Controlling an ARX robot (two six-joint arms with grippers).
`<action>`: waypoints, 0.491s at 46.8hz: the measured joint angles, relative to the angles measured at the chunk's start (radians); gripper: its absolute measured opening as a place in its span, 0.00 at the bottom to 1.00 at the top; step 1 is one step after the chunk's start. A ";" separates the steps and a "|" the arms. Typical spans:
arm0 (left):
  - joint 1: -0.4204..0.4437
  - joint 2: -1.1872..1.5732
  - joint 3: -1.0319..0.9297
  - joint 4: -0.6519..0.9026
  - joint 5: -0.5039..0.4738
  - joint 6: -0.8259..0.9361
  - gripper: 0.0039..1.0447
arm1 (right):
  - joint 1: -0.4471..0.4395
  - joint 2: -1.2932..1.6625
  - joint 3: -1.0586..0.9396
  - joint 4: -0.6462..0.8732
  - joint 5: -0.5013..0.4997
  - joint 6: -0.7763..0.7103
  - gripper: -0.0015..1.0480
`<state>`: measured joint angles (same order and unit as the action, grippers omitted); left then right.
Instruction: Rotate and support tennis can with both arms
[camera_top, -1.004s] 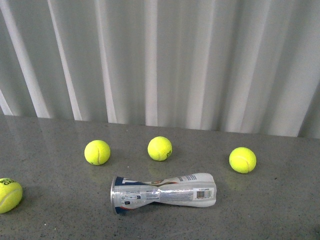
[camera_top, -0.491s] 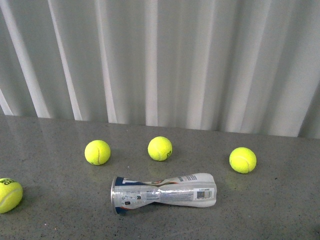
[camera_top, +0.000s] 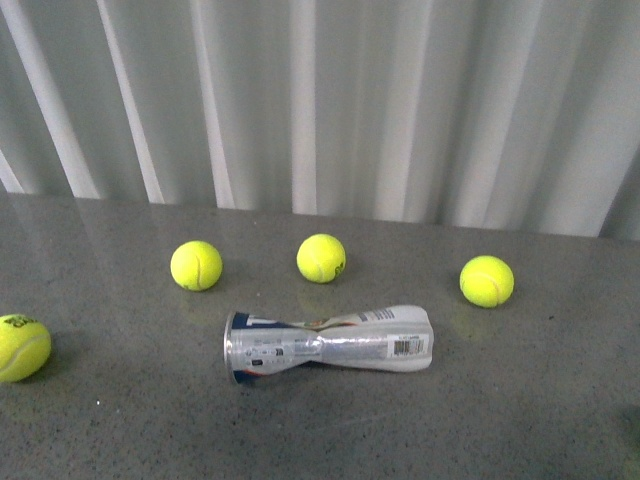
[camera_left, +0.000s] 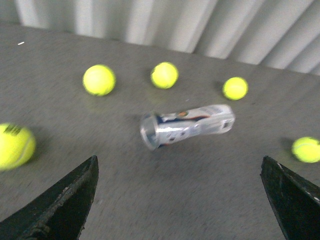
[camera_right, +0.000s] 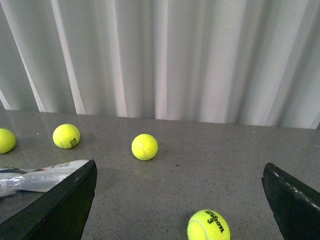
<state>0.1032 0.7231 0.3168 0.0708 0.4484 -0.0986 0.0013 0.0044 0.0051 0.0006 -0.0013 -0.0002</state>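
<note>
Lower centre of the front frame: the tennis can (camera_top: 328, 346) lies on its side on the table (camera_top: 520, 410), nothing touching it. Its long axis runs almost straight across the frame. The metal-rimmed mouth points frame-left and the barcode end frame-right, with the waist crushed in at mid-length. Three tennis balls (camera_top: 321, 258) sit in a row behind it, apart from it. A fourth ball (camera_top: 22, 347) is at the far left edge. Neither arm shows in this frame.

Left end effector (camera_left: 178, 160): spread wide, nothing in the gap. The can (camera_left: 187, 126) sits ahead of it, roughly centred on the gap and well apart. Picture slightly blurred.

Right end effector (camera_right: 179, 163): also spread and empty. The pale closed half of the can (camera_right: 35, 177), with the crushed waist and a little beyond, peeks in beside one dark edge of the end effector. Otherwise it faces loose balls and curtain (camera_right: 200, 60).

Judgement: the left arm is better lined up on the can, and the right would have to swing across toward the barcode end. With the axis crosswise, each arm has its own end, left the mouth and right the closed end.
</note>
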 joint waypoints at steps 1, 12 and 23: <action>0.010 0.074 0.034 0.037 0.040 0.000 0.94 | 0.000 0.000 0.000 0.000 0.000 0.000 0.93; 0.039 0.900 0.385 0.129 0.312 0.001 0.94 | 0.000 0.000 0.000 0.000 0.000 0.000 0.93; -0.012 1.198 0.511 0.239 0.450 -0.040 0.94 | 0.000 0.000 0.000 0.000 0.000 0.000 0.93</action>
<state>0.0910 1.9209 0.8276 0.3096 0.8986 -0.1390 0.0013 0.0040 0.0051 0.0006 -0.0013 -0.0002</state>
